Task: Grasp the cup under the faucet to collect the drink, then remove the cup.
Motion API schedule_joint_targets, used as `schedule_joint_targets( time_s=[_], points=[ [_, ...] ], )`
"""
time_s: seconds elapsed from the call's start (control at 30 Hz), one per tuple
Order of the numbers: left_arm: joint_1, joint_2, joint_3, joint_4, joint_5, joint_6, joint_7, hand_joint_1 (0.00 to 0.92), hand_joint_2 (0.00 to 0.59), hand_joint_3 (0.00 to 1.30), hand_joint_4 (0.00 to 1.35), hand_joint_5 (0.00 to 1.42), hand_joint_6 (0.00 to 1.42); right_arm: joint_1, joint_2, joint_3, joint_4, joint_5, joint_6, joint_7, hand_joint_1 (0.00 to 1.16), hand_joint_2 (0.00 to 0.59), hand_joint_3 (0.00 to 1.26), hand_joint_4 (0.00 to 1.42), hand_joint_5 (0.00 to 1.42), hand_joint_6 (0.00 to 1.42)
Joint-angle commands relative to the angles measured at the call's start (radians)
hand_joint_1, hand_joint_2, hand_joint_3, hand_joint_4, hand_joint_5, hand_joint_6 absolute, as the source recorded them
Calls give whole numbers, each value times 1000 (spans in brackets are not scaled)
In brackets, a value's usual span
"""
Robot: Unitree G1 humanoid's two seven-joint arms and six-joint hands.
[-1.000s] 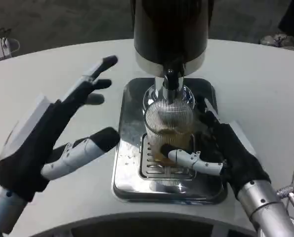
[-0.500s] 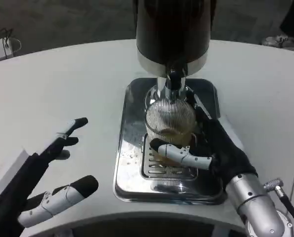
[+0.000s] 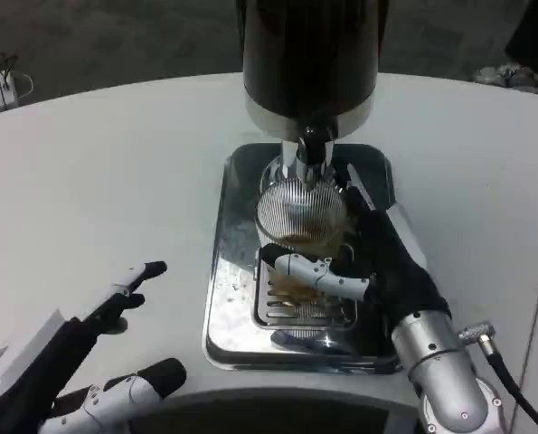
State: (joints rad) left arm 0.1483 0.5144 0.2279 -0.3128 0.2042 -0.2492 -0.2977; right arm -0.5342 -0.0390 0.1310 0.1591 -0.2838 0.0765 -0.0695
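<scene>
Since one second ago the left hand (image 3: 65, 384) drew back low, fingers spread and empty, while the right hand (image 3: 377, 271) is open around the ribbed cup (image 3: 300, 221) under the faucet (image 3: 311, 154), so filling can go on.

The table (image 3: 88, 154) is plain white. On it the tray (image 3: 228, 316) shines mirror-silver, with a slotted grille at its middle. The dispenser (image 3: 309, 54) is glossy black above a silver band, its faucet (image 3: 306, 149) chrome with a black tip. The cup (image 3: 300, 212) is clear glass, finely ribbed, with amber-brown drink low inside. The right hand (image 3: 368, 267) is black with a white finger; the left hand (image 3: 79, 362) is black and white too.
</scene>
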Motion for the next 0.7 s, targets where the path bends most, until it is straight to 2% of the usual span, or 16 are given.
schedule_joint_targets(
  time_s=[0.03,0.23,0.7],
  points=[
    [24,17,2,3,2,16,-13,0,14,108,42,127,231,-21,20,20,34,-18,-26,-33,814,201,0,38,99,95],
    [32,23,0,3,0,24,-14,0,14,108,49,127,229,-16,42,32,65,-47,-37,-103,842,205,44,146,215,194],
    [31,26,-3,-5,-8,39,-18,0,13,126,67,136,228,14,90,66,72,-103,-58,-230,896,226,392,500,549,481]
  ],
)
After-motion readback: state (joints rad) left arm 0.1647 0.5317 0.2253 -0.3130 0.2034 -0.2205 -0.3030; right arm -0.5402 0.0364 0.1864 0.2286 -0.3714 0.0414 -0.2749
